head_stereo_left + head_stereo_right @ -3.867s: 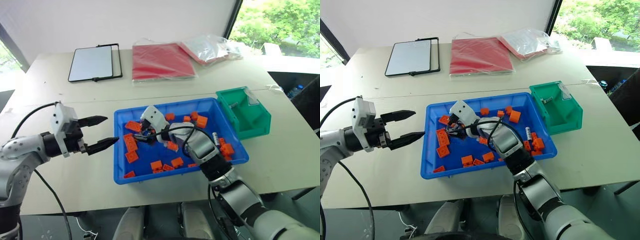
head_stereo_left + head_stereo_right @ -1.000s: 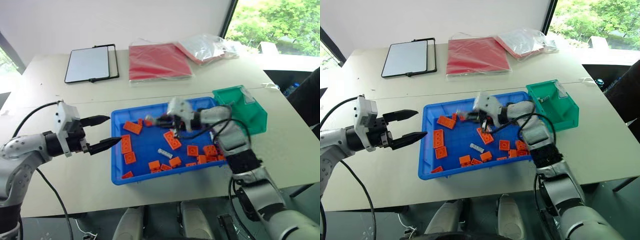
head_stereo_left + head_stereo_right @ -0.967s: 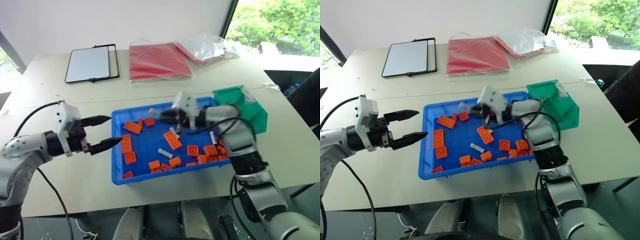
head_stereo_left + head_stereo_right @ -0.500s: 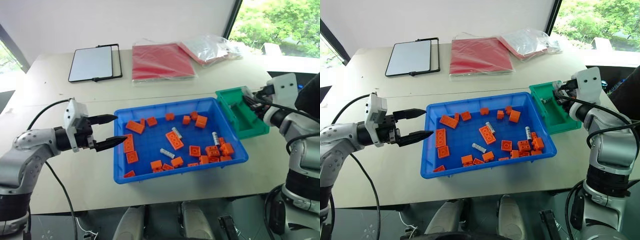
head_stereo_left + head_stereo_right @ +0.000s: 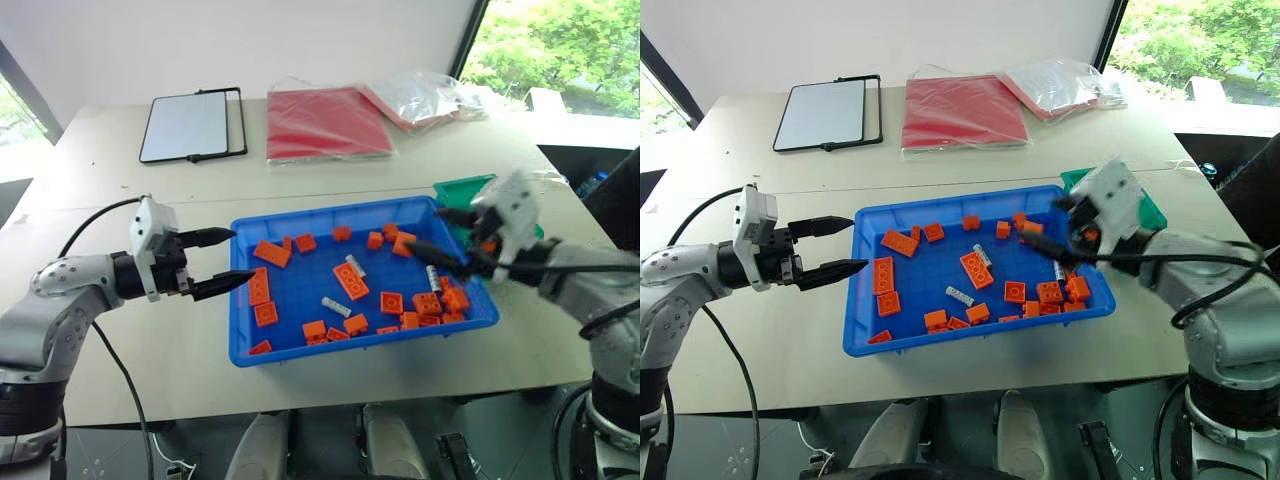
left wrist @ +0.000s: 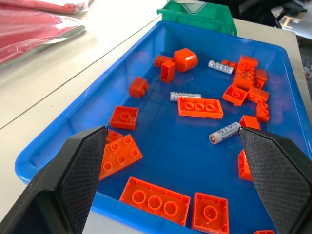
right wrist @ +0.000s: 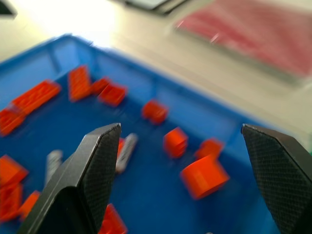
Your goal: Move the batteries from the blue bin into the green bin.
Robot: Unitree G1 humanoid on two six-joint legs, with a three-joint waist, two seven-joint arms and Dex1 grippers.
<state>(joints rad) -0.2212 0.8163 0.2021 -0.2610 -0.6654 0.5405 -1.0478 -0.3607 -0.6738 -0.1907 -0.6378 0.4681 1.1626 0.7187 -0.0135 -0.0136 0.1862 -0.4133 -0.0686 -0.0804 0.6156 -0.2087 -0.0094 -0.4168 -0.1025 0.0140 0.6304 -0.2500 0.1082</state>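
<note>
While both grippers, left (image 5: 222, 262) and right (image 5: 440, 236), gape empty, cylindrical metallic batteries (image 6: 224, 133) lie among studded bricks (image 6: 200, 107) in the glossy blue bin (image 5: 330, 354).

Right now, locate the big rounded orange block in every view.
Left eye: big rounded orange block, blue bin's far right part.
Right eye: same spot.
Left wrist: toward the green bin.
Right wrist: between the right gripper's jaws.
Shared landmark: blue bin.

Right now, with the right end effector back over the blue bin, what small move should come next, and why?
Probably lower the open right end effector onto the battery nearest it and close. Its fingers are spread and empty, and three batteries lie in the blue bin among orange bricks, none yet gripped.
</note>
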